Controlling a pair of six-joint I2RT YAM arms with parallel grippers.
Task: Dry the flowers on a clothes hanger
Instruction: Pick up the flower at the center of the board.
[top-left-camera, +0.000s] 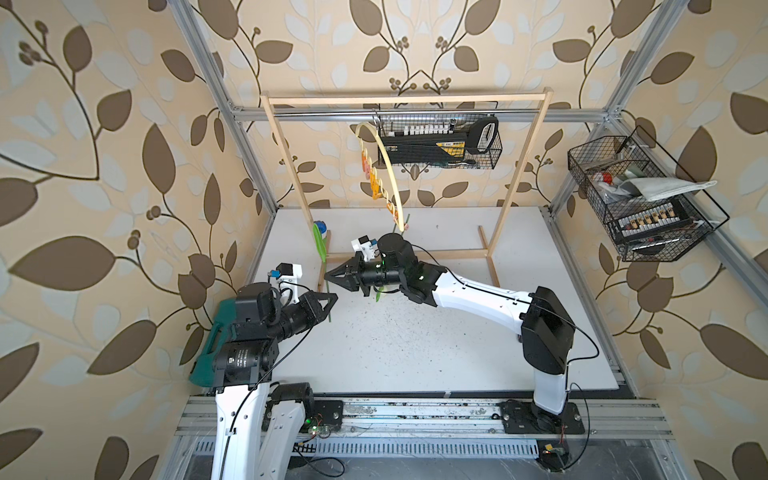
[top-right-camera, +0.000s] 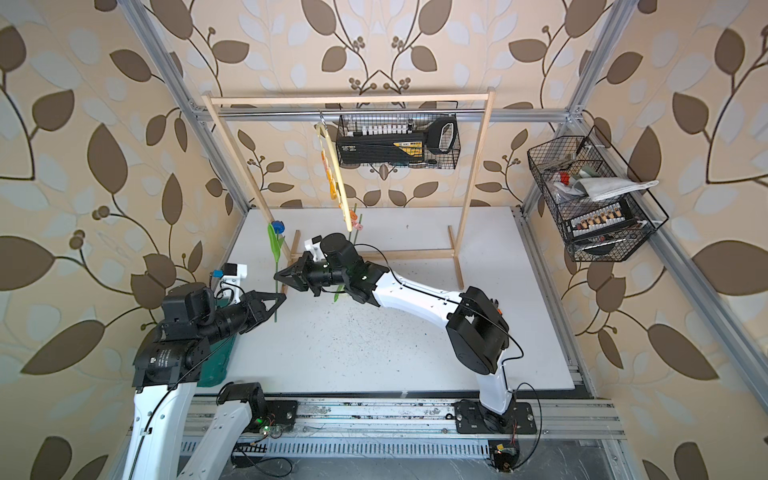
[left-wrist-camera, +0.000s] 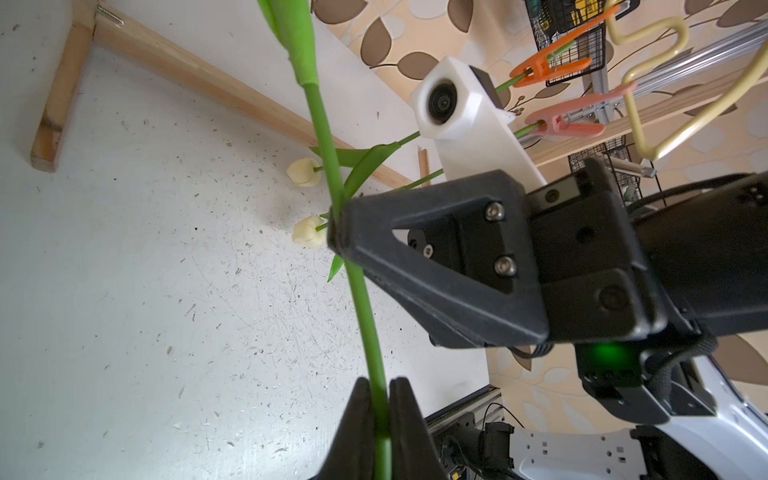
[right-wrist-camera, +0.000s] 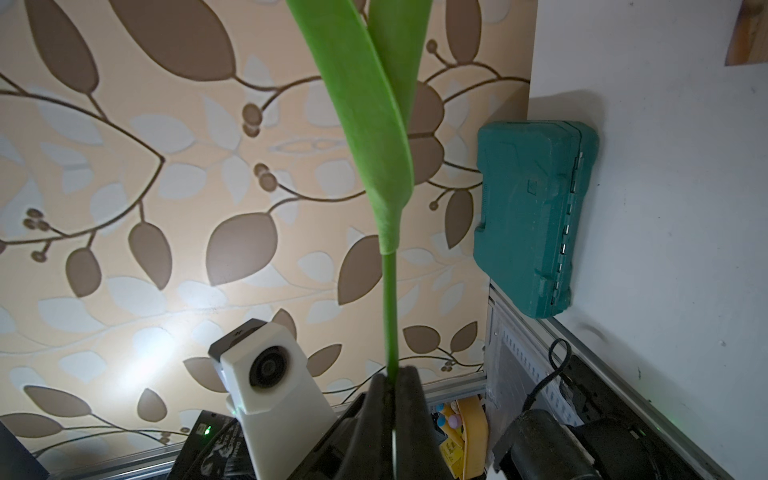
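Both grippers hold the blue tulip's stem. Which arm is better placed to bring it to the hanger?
Probably the right: the right gripper grips the blue tulip mid-stem, nearer the clothes hanger. The left gripper holds the stem's lower end, farther away.

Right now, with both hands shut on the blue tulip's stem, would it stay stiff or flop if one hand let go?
Probably fairly stiff: the stem bows only slightly between the left hand and right hand. Likely top-heavy: leaf and blue head lie well beyond the right hand, so it may swing. Thin and smooth, it might slip.
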